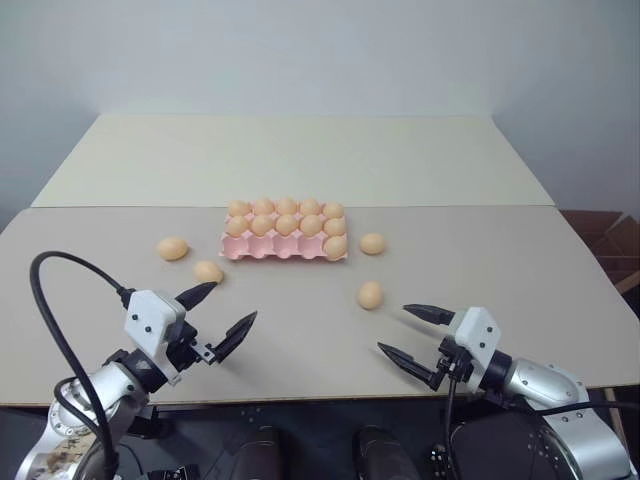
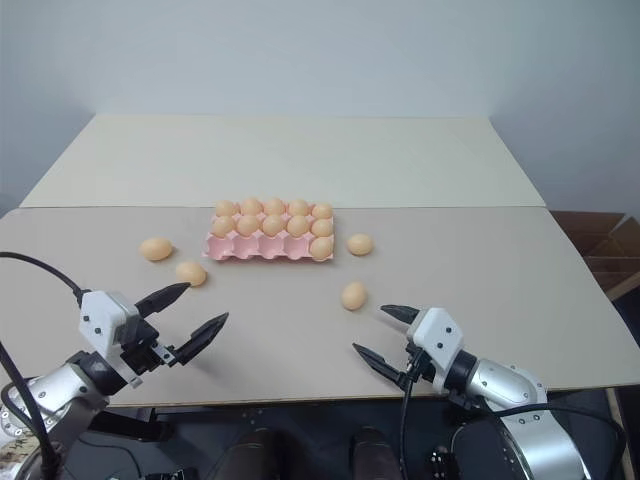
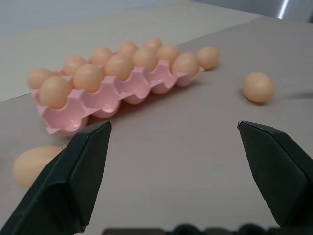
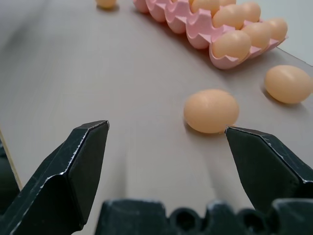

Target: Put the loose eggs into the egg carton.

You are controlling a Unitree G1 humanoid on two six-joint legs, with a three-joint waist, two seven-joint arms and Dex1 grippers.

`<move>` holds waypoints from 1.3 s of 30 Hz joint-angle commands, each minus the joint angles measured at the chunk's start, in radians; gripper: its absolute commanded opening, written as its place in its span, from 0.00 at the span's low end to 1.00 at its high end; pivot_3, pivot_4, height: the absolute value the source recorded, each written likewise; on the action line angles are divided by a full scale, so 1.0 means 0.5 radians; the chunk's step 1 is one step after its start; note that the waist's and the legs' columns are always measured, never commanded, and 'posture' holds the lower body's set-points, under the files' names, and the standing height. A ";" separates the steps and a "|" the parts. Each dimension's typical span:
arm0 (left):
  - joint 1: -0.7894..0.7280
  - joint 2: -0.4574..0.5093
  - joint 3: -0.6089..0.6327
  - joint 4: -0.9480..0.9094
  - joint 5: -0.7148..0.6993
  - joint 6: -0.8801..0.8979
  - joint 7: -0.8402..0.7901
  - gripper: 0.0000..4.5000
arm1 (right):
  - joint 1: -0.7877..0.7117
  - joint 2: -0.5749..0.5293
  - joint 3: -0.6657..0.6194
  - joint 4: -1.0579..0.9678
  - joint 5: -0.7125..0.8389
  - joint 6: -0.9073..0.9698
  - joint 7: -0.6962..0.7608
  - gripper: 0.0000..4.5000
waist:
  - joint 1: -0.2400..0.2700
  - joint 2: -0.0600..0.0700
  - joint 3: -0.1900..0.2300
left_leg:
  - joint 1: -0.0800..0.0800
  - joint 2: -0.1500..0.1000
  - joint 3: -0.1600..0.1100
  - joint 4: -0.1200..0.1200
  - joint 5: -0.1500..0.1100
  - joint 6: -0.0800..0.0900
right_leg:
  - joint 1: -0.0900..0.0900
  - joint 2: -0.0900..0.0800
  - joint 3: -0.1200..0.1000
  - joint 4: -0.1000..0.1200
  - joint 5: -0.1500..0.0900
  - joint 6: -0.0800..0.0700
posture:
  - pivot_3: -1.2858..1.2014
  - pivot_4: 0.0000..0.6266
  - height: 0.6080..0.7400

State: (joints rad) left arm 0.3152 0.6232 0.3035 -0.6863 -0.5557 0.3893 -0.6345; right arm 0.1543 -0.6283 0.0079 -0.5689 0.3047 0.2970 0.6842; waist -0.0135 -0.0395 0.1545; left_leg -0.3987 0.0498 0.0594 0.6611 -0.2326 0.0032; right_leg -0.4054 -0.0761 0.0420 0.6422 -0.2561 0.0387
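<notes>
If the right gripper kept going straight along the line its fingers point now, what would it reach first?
Probably the nearest loose egg, lying on the table ahead of the open right gripper, slightly off-centre between its fingers. The egg carton lies beyond.

Plain pale grey-blue wall (image 1: 320,55) across the back, no windows, soft even light with barely any shadows. Two tables pushed together: a cream-topped far table (image 1: 300,155) up against the wall, and a greyish-beige near table (image 1: 300,320) in front, meeting along a straight seam. Matte tops, nothing glossy. Off past the near table's right edge, some reddish-brown cardboard boxes (image 1: 605,240). Dark under the front edge, hard to make out.
</notes>
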 commanded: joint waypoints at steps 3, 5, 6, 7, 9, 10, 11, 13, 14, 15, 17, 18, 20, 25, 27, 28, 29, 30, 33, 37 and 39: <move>-0.074 0.128 0.120 0.134 -0.135 -0.035 -0.263 1.00 | -0.253 -0.015 0.121 -0.168 -0.112 0.367 -0.170 0.99 | 0.000 0.000 0.000 | 0.000 0.000 0.000 0.000 0.000 0.000 | 0.000 0.000 -0.001 0.000 0.000 -0.001 | 0.52 0.24 1.00; -0.109 0.146 0.125 0.213 -0.152 -0.065 -0.344 1.00 | -0.341 -0.013 0.162 -0.163 -0.147 0.459 -0.201 0.99 | 0.001 0.000 0.000 | 0.000 0.000 0.000 0.000 0.000 0.000 | 0.000 0.000 -0.001 0.000 0.000 -0.001 | 0.52 0.24 1.00; -0.134 0.163 0.128 0.264 -0.160 -0.073 -0.391 1.00 | -0.393 -0.003 0.169 -0.161 -0.131 0.527 -0.211 0.99 | 0.001 0.000 0.000 | -0.001 0.000 0.000 0.000 0.000 0.000 | 0.000 0.000 -0.001 -0.001 0.000 -0.001 | 0.52 0.24 1.00; -0.152 0.174 0.132 0.302 -0.163 -0.081 -0.426 1.00 | -0.430 0.007 0.175 -0.162 -0.120 0.576 -0.219 0.99 | 0.002 0.000 0.000 | -0.001 0.000 0.000 0.000 0.000 0.000 | -0.001 0.000 -0.001 -0.001 0.000 0.000 | 0.52 0.24 1.00; -0.221 0.197 0.163 0.387 -0.262 -0.044 -0.512 1.00 | -0.527 0.010 0.222 -0.161 -0.136 0.694 -0.240 0.99 | 0.004 0.000 0.000 | -0.003 0.000 0.000 0.000 0.000 0.000 | -0.001 0.000 -0.002 -0.001 0.000 0.000 | 0.52 0.24 1.00; -0.244 0.203 0.169 0.416 -0.272 -0.060 -0.548 1.00 | -0.567 0.013 0.252 -0.160 -0.155 0.736 -0.251 0.99 | 0.003 0.000 0.000 | -0.003 0.000 0.000 0.000 0.000 0.000 | -0.001 0.000 -0.002 -0.001 0.000 0.000 | 0.52 0.24 1.00; -0.264 0.210 0.169 0.443 -0.273 -0.082 -0.586 1.00 | -0.607 0.026 0.284 -0.147 -0.175 0.763 -0.267 0.99 | 0.002 0.000 0.000 | -0.003 0.000 0.000 0.000 0.000 0.000 | -0.002 0.000 -0.002 -0.001 0.000 0.000 | 0.52 0.24 1.00; -0.295 0.234 0.161 0.466 -0.293 -0.052 -0.625 1.00 | -0.662 0.044 0.349 -0.115 -0.240 0.768 -0.307 0.99 | 0.002 0.000 0.000 | -0.002 0.000 0.000 0.000 0.000 0.000 | -0.001 0.000 -0.002 -0.001 0.000 0.000 | 0.52 0.24 1.00; -0.305 0.239 0.161 0.467 -0.301 -0.036 -0.633 1.00 | -0.683 0.047 0.384 -0.101 -0.277 0.764 -0.321 0.99 | 0.001 0.000 0.000 | -0.002 0.000 0.000 0.000 0.000 0.000 | -0.001 0.000 -0.002 -0.001 0.000 0.000 | 0.52 0.24 1.00; -0.312 0.240 0.159 0.463 -0.307 -0.025 -0.636 1.00 | -0.697 0.048 0.412 -0.092 -0.306 0.765 -0.330 0.99 | 0.001 0.000 0.000 | -0.003 0.000 0.000 0.000 0.000 0.000 | -0.002 0.000 -0.002 -0.001 0.000 0.000 | 0.52 0.24 1.00; -0.314 0.240 0.157 0.455 -0.312 -0.019 -0.641 1.00 | -0.725 0.060 0.455 -0.085 -0.331 0.792 -0.339 0.99 | 0.001 0.000 0.000 | -0.003 0.000 0.000 0.000 0.000 0.000 | -0.002 -0.001 -0.002 -0.001 0.000 0.000 | 0.52 0.24 1.00; -0.313 0.242 0.155 0.452 -0.316 -0.013 -0.644 1.00 | -0.737 0.072 0.486 -0.076 -0.364 0.784 -0.357 0.99 | 0.001 0.000 0.000 | -0.004 0.000 0.000 0.000 0.000 0.000 | -0.002 -0.001 -0.002 -0.001 0.000 0.000 | 0.52 0.24 1.00; -0.310 0.239 0.148 0.443 -0.316 -0.007 -0.643 1.00 | -0.750 0.078 0.558 -0.034 -0.467 0.713 -0.390 0.99 | 0.001 0.000 0.000 | -0.004 0.000 0.000 0.000 0.000 0.000 | -0.002 0.000 -0.002 0.000 0.000 0.000 | 0.52 0.24 1.00; -0.318 0.229 0.130 0.409 -0.320 0.015 -0.627 1.00 | -0.756 0.105 0.666 0.085 -0.659 0.569 -0.442 0.99 | 0.000 0.000 0.000 | -0.003 0.000 0.000 0.000 0.000 0.000 | -0.002 0.000 -0.002 0.000 0.000 0.000 | 0.52 0.24 1.00; -0.322 0.229 0.122 0.405 -0.319 0.014 -0.628 1.00 | -0.762 0.124 0.687 0.126 -0.707 0.540 -0.450 0.99 | 0.000 0.000 0.000 | -0.003 0.000 0.000 0.000 0.000 0.000 | -0.002 0.000 -0.002 0.000 0.000 0.000 | 0.52 0.24 1.00; -0.325 0.227 0.117 0.405 -0.318 0.013 -0.626 1.00 | -0.765 0.136 0.691 0.153 -0.728 0.527 -0.453 0.99 | 0.000 0.000 0.000 | -0.004 0.000 0.000 0.000 0.000 0.000 | -0.002 0.000 -0.002 0.000 0.000 0.000 | 0.52 0.24 1.00; -0.328 0.226 0.113 0.406 -0.318 0.012 -0.626 1.00 | -0.769 0.149 0.691 0.177 -0.744 0.519 -0.456 0.99 | 0.000 0.000 0.000 | -0.004 0.000 0.000 0.000 0.000 0.000 | -0.003 0.000 -0.002 0.000 0.000 0.000 | 0.52 0.24 1.00; -0.332 0.225 0.110 0.406 -0.318 0.011 -0.624 1.00 | -0.772 0.162 0.686 0.199 -0.756 0.514 -0.458 0.99 | 0.000 0.000 0.000 | -0.003 0.000 0.000 0.000 0.000 0.000 | -0.002 0.000 -0.002 0.000 0.000 0.000 | 0.52 0.24 1.00; -0.339 0.222 0.098 0.402 -0.317 0.003 -0.625 1.00 | -0.780 0.188 0.663 0.260 -0.790 0.490 -0.453 0.99 | 0.000 0.000 0.000 | -0.003 0.000 0.000 0.000 0.000 0.000 | -0.002 0.000 -0.002 0.000 0.000 0.000 | 0.52 0.24 1.00; -0.335 0.226 0.081 0.399 -0.303 -0.025 -0.652 1.00 | -0.780 0.197 0.647 0.293 -0.817 0.463 -0.431 0.99 | 0.000 0.000 0.000 | -0.003 0.000 0.000 0.000 0.000 0.000 | -0.002 0.000 -0.002 0.000 0.000 0.000 | 0.52 0.24 1.00; -0.330 0.231 0.076 0.402 -0.297 -0.038 -0.671 1.00 | -0.782 0.203 0.644 0.301 -0.829 0.454 -0.425 0.99 | 0.000 0.000 0.000 | -0.003 0.000 0.000 0.000 0.000 0.000 | -0.003 0.000 -0.002 0.000 0.000 0.000 | 0.52 0.24 1.00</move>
State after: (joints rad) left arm 0.1548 0.7357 0.3386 -0.4550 -0.7050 0.3904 -0.9570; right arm -0.2215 -0.5304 0.3553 -0.4015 -0.0999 0.5507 0.4728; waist -0.0134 -0.0395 0.1545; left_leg -0.4004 0.0499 0.0595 0.6611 -0.2326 0.0032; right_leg -0.4067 -0.0762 0.0412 0.6423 -0.2562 0.0386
